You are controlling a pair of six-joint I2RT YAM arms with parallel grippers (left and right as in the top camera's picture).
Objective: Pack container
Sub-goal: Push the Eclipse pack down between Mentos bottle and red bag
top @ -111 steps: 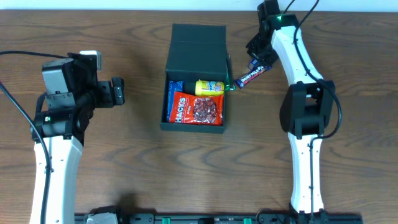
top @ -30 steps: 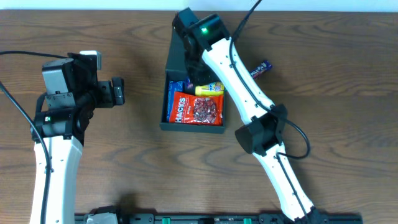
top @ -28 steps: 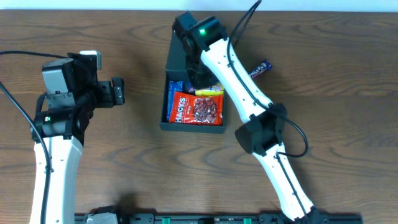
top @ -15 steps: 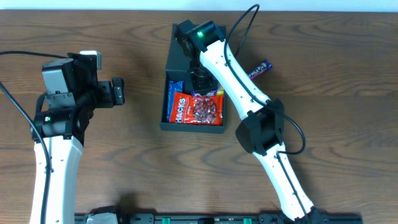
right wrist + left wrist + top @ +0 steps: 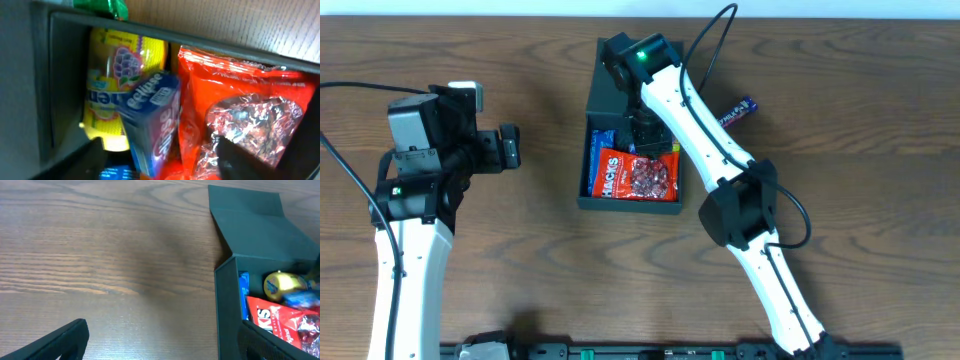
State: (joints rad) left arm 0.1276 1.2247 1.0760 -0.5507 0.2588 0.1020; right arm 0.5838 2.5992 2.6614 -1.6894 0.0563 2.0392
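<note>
Gum pack [image 5: 152, 117] going in box [image 5: 628, 205]: right gripper [image 5: 160, 157] open, holds nothing. Left gripper [image 5: 160, 347] wide, empty. Next: fetch chocolate bar [image 5: 738, 109].

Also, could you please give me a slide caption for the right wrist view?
Open right gripper over a blue Eclipse pack in the container.

Brown wood-grain table [image 5: 540, 250]
</note>
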